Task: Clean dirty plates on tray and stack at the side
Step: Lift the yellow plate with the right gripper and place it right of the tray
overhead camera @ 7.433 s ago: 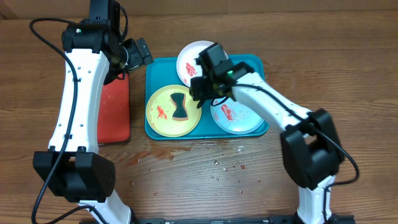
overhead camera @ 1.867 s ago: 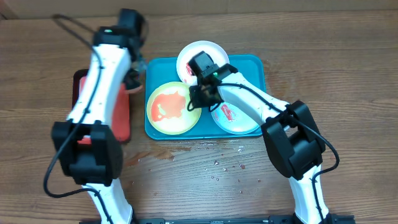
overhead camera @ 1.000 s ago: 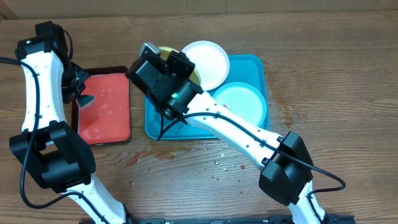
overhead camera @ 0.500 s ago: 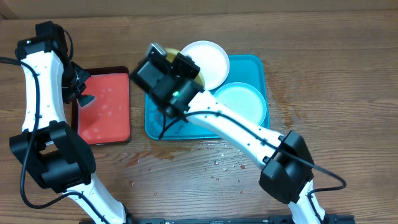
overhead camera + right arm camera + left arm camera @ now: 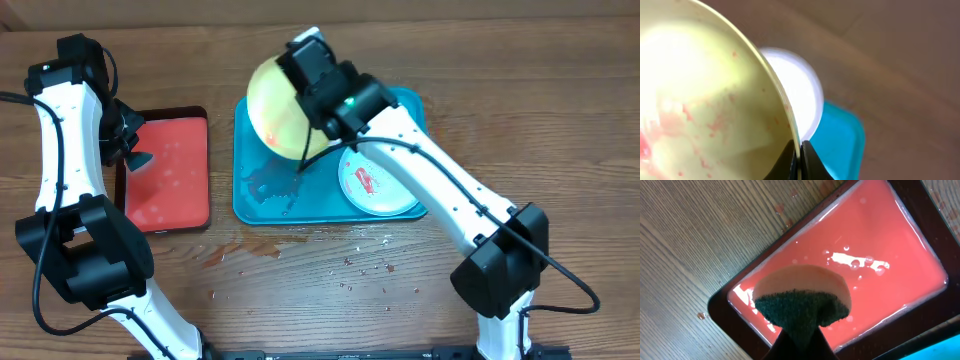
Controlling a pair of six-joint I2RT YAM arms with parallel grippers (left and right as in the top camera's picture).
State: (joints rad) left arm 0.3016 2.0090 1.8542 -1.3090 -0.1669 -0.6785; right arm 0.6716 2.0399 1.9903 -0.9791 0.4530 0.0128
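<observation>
Right gripper (image 5: 799,148) pinches the smeared plate (image 5: 272,110) aloft, left gripper (image 5: 798,332) clamps the sponge (image 5: 800,294) (over the red tray (image 5: 880,230)): they must meet to scrub.

Brown wood-grain table (image 5: 560,120), red specks and wet drops (image 5: 365,263) scattered toward its near side, pale strip (image 5: 450,8) along the far edge, soft even light

A red tray (image 5: 168,170) is set at nine o'clock on the table (image 5: 560,120); a sponge (image 5: 801,297) is seen over it.
</observation>
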